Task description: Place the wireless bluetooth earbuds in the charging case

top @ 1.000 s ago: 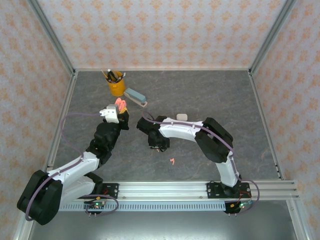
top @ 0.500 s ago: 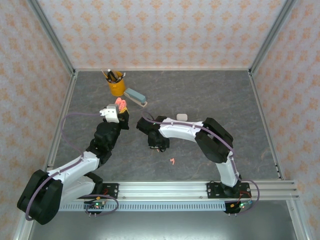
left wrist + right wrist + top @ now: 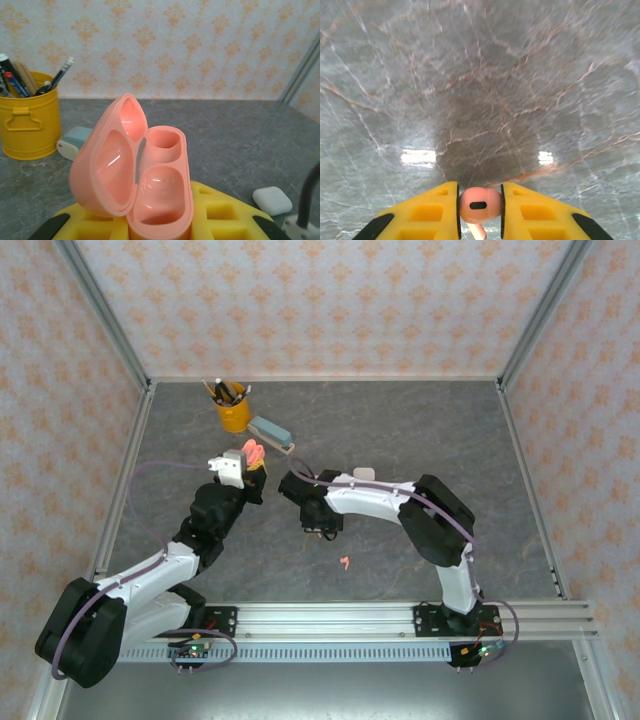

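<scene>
Grey marble table (image 3: 420,430) – left claw (image 3: 160,227) clamps the open pink case (image 3: 150,170), sockets looking empty, right claw (image 3: 479,212) pinches one pink earbud (image 3: 479,202) to its right, another pink earbud (image 3: 344,562) lies nearer – nothing inserted yet.

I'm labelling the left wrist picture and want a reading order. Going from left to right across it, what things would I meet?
yellow pen pot → pale blue block → open pink charging case → white case
</scene>
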